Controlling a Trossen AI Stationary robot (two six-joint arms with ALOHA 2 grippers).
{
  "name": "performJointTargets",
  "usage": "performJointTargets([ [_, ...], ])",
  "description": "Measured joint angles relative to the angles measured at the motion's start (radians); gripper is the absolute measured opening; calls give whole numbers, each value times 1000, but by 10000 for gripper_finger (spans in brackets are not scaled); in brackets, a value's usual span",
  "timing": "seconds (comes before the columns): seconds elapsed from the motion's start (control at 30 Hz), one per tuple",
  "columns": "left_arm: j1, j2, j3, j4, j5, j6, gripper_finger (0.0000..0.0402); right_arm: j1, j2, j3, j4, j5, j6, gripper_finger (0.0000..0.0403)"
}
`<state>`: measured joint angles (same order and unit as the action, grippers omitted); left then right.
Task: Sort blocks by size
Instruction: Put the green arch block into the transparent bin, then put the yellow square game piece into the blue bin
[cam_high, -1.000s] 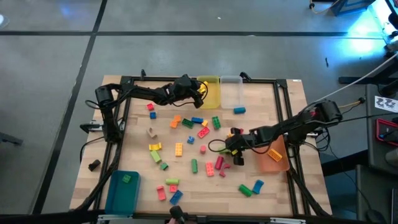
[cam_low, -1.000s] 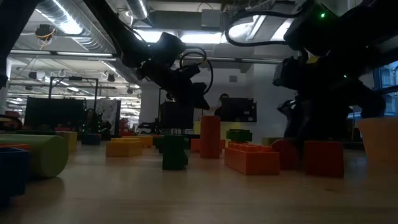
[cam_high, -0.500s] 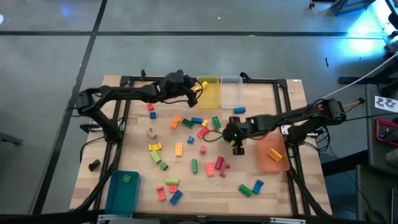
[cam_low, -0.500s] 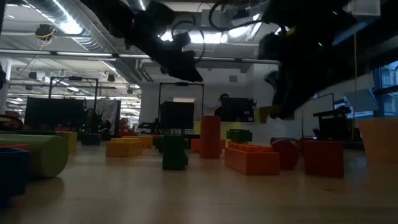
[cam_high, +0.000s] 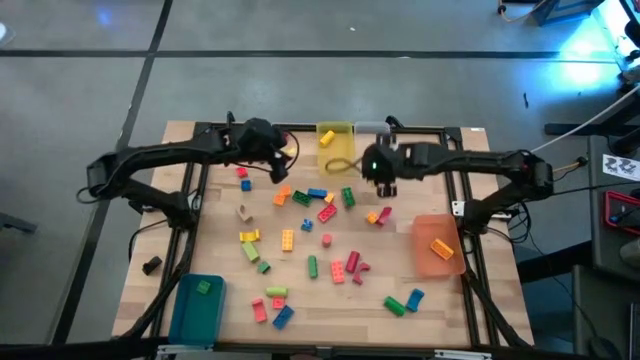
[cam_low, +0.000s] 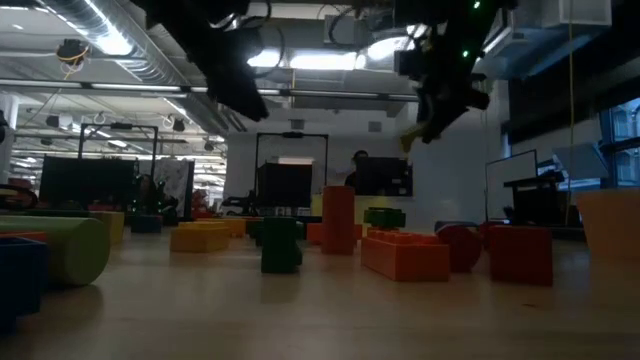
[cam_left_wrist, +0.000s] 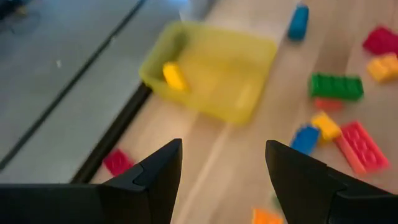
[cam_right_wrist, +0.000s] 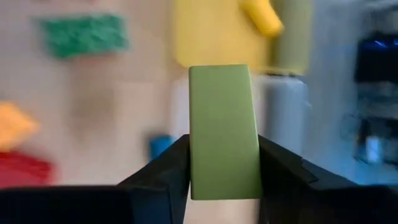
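Many small coloured blocks (cam_high: 318, 214) lie scattered on the wooden table. My right gripper (cam_high: 385, 186) hangs high over the far middle of the table, next to the yellow bin (cam_high: 337, 148), and is shut on a light green block (cam_right_wrist: 222, 124). That block also shows in the low view (cam_low: 411, 138). My left gripper (cam_high: 281, 161) hovers open to the left of the yellow bin (cam_left_wrist: 211, 68), with nothing between its fingers (cam_left_wrist: 155, 174). One yellow block (cam_left_wrist: 174, 76) lies inside that bin. My right gripper pinches the light green block by its two long sides (cam_right_wrist: 194, 163) between the two fingers (cam_right_wrist: 168, 168). The block lies along the fingers, and its smooth face and free end stick out past the fingertips. It is lifted well clear of the table.
A clear bin (cam_high: 372, 136) stands beside the yellow one at the far edge, partly under my right arm. An orange bin (cam_high: 437, 245) holding an orange block sits at the right, and a teal bin (cam_high: 197, 305) holding a green block at the near left. A black frame edges the table.
My right gripper has risen from the blocks near the orange bin and swung toward the far edge, up to the yellow and clear bins, tipping outward and carrying the green block. My left gripper has drawn back from over the yellow bin toward the table's left and upward, staying open.
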<state>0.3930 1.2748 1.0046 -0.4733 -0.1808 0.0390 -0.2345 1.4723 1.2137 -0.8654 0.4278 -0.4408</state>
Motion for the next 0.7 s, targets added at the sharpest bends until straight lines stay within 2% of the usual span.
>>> performJointTargets([
  [0.17, -29, -10, 0, -125, 7, -86, 217, -160, 11, 0, 33, -32, -65, 140],
  [0.33, -76, 1, -1, -215, 42, -127, 217, -283, 36, 0, 72, -123, -64, 184],
  [0.5, -130, 20, -1, -227, 50, -151, 217, -345, 69, 0, 134, -225, -64, 223],
  [0.7, -181, 60, -1, -228, 50, -214, 217, -356, 100, 0, 165, -238, -64, 230],
])
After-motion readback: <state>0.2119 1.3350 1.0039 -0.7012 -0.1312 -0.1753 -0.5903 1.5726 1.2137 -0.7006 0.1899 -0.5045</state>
